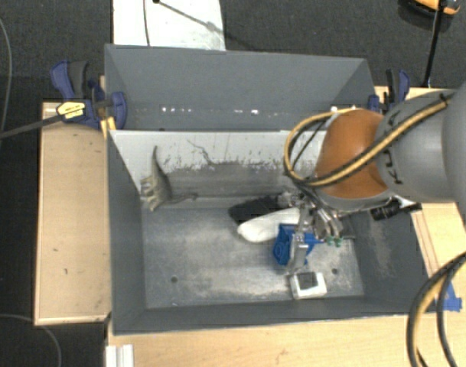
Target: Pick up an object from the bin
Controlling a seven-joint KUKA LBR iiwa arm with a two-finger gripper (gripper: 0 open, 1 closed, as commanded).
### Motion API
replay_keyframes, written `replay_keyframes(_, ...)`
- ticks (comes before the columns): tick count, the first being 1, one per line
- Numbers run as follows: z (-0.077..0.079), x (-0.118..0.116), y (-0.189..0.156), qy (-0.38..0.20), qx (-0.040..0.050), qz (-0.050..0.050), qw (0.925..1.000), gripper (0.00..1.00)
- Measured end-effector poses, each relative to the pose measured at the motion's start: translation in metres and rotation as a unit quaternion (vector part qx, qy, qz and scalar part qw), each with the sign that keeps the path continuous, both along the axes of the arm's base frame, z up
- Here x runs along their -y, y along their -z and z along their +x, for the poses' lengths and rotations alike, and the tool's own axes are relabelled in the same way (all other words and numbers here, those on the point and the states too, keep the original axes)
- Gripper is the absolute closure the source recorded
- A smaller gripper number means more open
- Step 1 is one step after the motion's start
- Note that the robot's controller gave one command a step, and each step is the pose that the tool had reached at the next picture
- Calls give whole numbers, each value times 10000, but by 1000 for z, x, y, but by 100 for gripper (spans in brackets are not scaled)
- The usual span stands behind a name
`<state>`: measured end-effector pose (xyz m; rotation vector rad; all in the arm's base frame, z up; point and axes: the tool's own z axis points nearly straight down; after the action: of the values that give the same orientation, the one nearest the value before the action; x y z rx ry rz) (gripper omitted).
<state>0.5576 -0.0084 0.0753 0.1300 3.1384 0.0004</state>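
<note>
Gripper (297, 260) low over the front right of the bin (202, 270), at a blue block (281, 249).

Nearest the front wall lies a small white square piece (307, 284), just in front of the gripper tip and apart from it. The blue block sits touching or just beside the tip, on its left as pictured, with its long side seemingly running front to back. Grip state: cannot tell, as the wrist hides the gap and nothing is seen to be clamped. Behind the block a white oblong thing (265, 225) lies crosswise, close against it, and a black thing (252, 206) lies beyond that. Judgement: the blue block is the likely pick. The coming move turns on a slight shift to the pictured left to centre on it.
</note>
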Motion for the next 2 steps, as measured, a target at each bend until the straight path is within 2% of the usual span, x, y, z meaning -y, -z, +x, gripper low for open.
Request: replay_keyframes(2,0,0,0,-18,0,-2,10000,100)
